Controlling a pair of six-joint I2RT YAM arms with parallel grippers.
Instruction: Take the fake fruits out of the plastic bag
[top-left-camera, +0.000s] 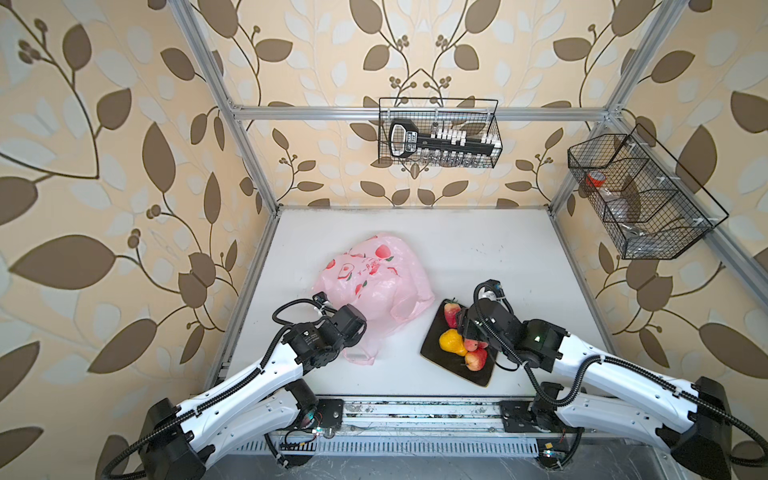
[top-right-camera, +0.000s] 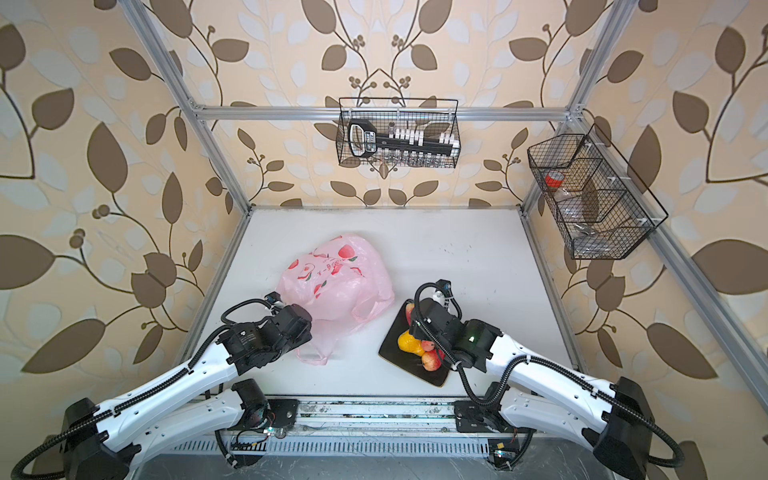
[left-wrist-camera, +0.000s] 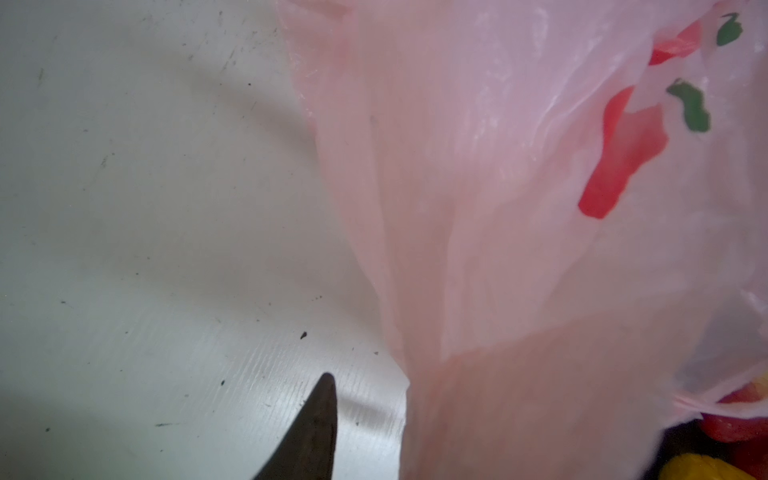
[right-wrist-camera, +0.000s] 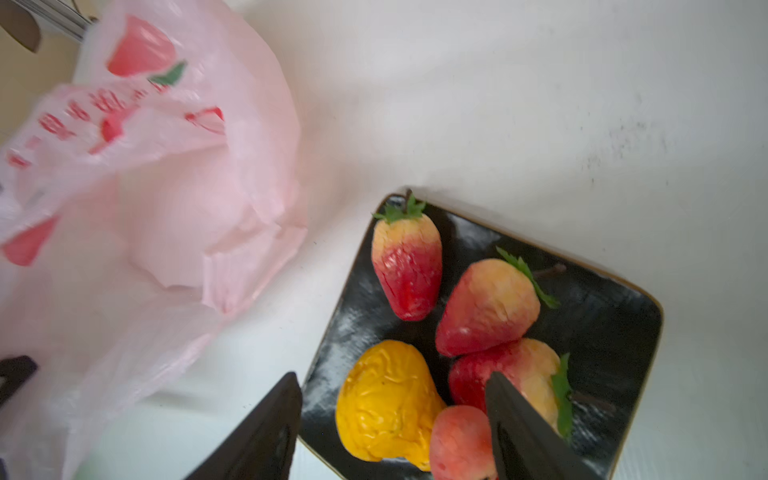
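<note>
the plastic bag (top-left-camera: 376, 282), beside the plate (right-wrist-camera: 602, 324), is thin translucent pink film, crinkled, faintly shiny. the plate is glossy black, streaked, with a thin golden rim. on it the fake fruits (right-wrist-camera: 488, 307) look like painted plastic, wrinkled, softly glossy. under the plate the table (top-left-camera: 478, 257) is smooth white, lightly scuffed.

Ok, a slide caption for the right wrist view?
Open right gripper over a black plate of four red fruits and a yellow fruit; pink bag alongside.
</note>
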